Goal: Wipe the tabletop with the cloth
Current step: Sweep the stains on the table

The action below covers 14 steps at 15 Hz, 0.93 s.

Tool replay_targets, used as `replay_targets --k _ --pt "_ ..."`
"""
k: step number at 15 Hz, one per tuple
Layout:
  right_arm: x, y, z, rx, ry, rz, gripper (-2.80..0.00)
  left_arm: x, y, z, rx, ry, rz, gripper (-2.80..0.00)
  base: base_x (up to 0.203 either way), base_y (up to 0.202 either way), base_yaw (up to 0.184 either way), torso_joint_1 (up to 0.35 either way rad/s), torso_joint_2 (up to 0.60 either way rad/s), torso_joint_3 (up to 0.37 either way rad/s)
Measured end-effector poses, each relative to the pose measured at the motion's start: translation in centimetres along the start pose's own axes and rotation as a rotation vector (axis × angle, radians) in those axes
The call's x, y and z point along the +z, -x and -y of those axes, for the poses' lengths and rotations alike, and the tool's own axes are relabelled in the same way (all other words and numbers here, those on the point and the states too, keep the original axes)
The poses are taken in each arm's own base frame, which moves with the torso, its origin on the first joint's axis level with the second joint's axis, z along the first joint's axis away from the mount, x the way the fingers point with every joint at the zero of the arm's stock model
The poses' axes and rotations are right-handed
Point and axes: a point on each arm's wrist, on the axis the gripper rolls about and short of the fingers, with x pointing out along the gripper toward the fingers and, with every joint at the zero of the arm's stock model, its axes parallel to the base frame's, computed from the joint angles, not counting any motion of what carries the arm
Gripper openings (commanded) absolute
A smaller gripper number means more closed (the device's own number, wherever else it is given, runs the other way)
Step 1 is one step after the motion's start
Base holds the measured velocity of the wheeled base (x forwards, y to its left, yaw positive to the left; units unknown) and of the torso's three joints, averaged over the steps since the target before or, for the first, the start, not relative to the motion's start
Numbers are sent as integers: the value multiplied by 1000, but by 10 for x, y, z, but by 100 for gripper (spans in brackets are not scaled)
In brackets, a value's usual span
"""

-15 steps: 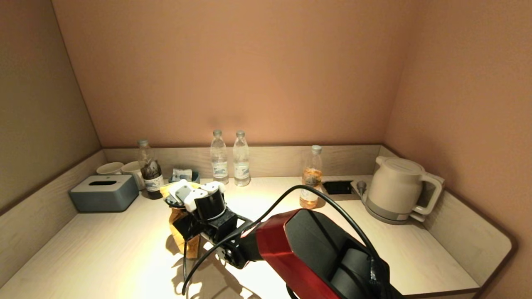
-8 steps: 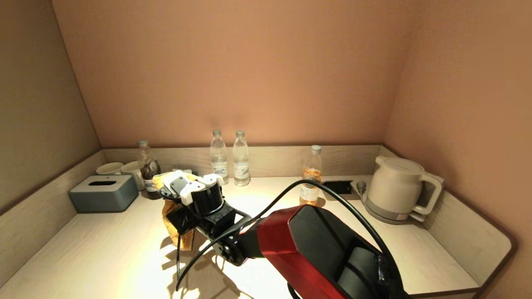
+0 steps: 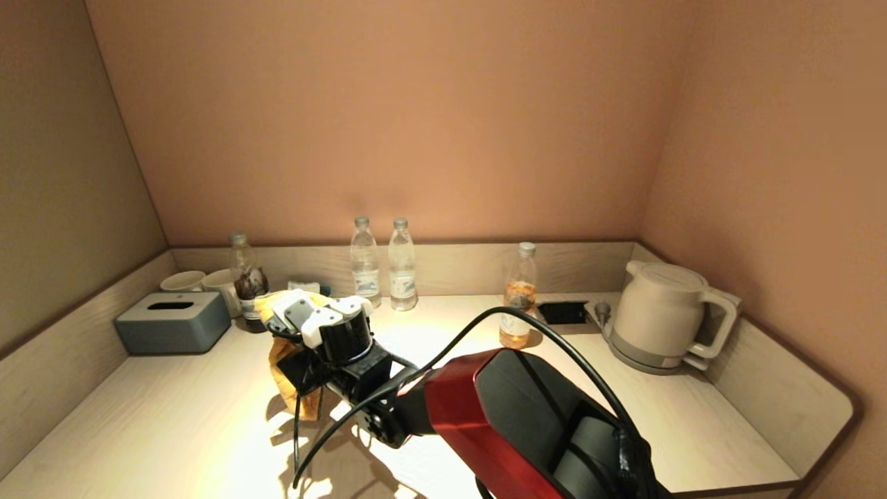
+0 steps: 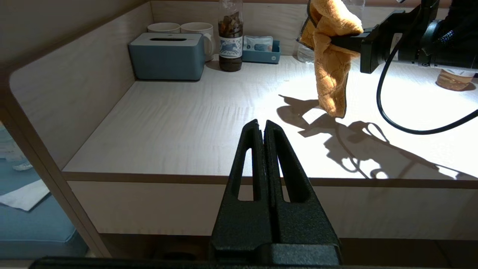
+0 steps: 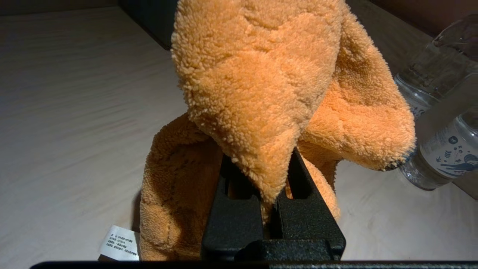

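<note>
My right gripper (image 3: 285, 320) is shut on a fluffy orange cloth (image 3: 285, 378) and holds it over the left-centre of the pale wooden tabletop (image 3: 173, 416). The cloth drapes over the jaws and hangs down, with its lower end close to the tabletop. In the right wrist view the cloth (image 5: 261, 93) covers the tips of the gripper (image 5: 261, 164), and a white label hangs at its lower edge. In the left wrist view the cloth (image 4: 330, 63) hangs above its own shadow. My left gripper (image 4: 261, 127) is shut and empty, parked before the table's front edge.
At the back left stand a grey tissue box (image 3: 173, 322), two cups (image 3: 183, 281), a dark-filled bottle (image 3: 249, 284) and a small blue tray (image 3: 305, 285). Two water bottles (image 3: 365, 263) stand mid-back, then an amber-liquid bottle (image 3: 518, 298) and a kettle (image 3: 658, 315). Low walls ring three sides.
My right gripper has carried the cloth a little to the left and up. The left gripper's earlier position is not shown.
</note>
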Motion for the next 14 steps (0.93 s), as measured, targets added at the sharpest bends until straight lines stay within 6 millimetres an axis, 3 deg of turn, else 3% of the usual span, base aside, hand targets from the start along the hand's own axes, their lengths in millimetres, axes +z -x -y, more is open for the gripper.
replay_targets --k 14 --pt "-14 -7 -4 6 -2 45 -280 0 0 0 -1 0 0 -280 0 0 0 0 0 0"
